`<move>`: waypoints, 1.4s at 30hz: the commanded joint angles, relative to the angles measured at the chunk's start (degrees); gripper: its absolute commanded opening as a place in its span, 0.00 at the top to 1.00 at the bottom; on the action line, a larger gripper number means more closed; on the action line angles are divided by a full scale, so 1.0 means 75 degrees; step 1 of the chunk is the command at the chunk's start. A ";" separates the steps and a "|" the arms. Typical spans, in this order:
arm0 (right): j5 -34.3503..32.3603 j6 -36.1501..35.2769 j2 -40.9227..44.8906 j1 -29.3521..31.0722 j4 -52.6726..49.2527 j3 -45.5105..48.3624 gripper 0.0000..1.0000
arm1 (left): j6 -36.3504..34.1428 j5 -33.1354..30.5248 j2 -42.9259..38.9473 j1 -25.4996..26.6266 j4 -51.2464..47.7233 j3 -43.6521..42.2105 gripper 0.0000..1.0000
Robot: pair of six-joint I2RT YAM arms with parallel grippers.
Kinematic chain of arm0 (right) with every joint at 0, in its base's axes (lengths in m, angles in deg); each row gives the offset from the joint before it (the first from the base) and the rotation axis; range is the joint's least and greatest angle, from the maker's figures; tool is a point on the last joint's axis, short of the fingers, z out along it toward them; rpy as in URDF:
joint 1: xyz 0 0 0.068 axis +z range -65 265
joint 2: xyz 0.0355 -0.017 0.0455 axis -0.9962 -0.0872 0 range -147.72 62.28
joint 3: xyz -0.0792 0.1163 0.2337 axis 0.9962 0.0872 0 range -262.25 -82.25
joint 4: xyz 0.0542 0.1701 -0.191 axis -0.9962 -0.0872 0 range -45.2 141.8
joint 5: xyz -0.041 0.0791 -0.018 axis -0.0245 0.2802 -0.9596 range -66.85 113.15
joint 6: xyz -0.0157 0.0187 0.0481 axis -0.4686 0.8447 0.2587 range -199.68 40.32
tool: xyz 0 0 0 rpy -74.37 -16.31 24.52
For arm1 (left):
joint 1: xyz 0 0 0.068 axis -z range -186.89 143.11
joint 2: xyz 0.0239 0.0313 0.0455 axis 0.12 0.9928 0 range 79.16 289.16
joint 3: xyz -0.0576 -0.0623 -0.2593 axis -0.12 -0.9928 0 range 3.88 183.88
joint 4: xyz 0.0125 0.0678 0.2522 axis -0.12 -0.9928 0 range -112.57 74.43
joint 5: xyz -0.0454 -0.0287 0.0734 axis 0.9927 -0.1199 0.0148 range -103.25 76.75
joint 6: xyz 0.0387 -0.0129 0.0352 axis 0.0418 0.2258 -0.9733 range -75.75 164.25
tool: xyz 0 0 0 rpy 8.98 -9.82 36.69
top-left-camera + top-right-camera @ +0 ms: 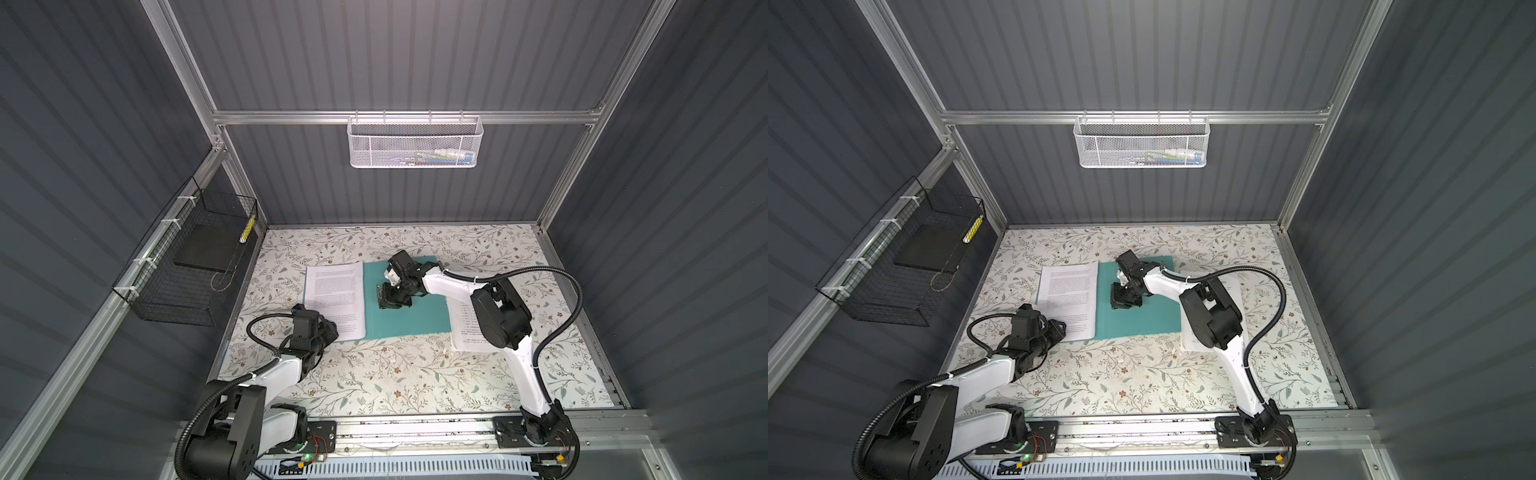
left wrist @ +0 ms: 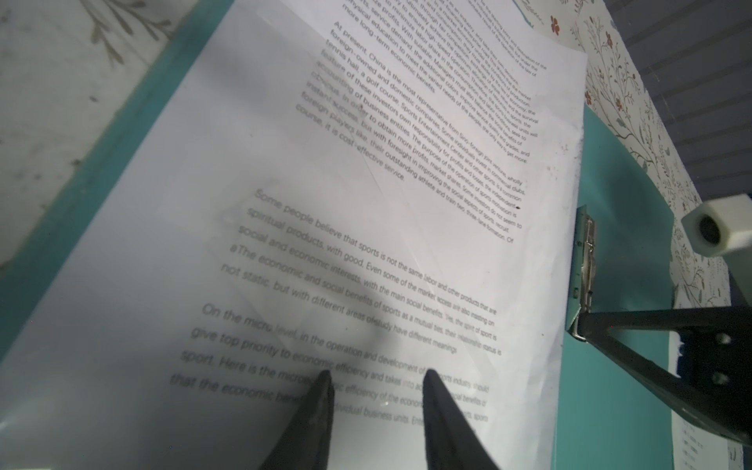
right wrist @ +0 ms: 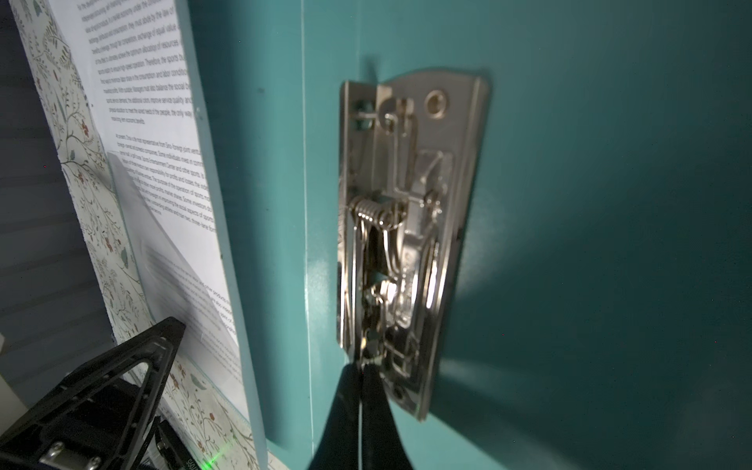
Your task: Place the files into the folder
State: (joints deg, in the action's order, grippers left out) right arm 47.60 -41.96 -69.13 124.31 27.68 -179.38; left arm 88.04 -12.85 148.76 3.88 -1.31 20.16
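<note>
Twin overhead views; both wrist cameras close above folder (image 2: 626,195)

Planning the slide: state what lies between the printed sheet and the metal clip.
Only bare teal folder, crossed by its fold line, separates the printed sheet from the metal clip; the right wrist view shows it.

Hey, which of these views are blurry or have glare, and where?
Left wrist view: the sheet blurs toward the left hand, whose shadow darkens the text. Right wrist view: glare on the metal clip, the folder dimming to one side. Both top views: evenly lit.
</note>
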 commanded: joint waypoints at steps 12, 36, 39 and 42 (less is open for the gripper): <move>0.0719 0.0114 0.0160 -0.0885 -0.0211 0.1580 1.00 | -0.0002 -0.0252 0.0430 -0.0064 -0.0706 0.0161 0.62; -0.2332 -0.1362 -0.0557 -0.0740 -0.3052 0.0459 1.00 | -0.0027 -0.0101 0.0808 -0.0070 -0.0567 0.0268 0.62; -0.2306 -0.1514 -0.0607 -0.0773 -0.3143 0.0360 1.00 | 0.0063 -0.0150 0.0784 -0.0065 -0.0495 0.0234 0.62; -0.2057 -0.1673 -0.0444 -0.0850 -0.3099 0.0297 1.00 | 0.0091 -0.0280 0.0627 -0.0062 -0.0641 0.0244 0.62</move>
State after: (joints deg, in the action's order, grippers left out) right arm 44.30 -51.69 -67.19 119.91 15.20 -180.53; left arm 88.07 -12.71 153.26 3.88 0.28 22.93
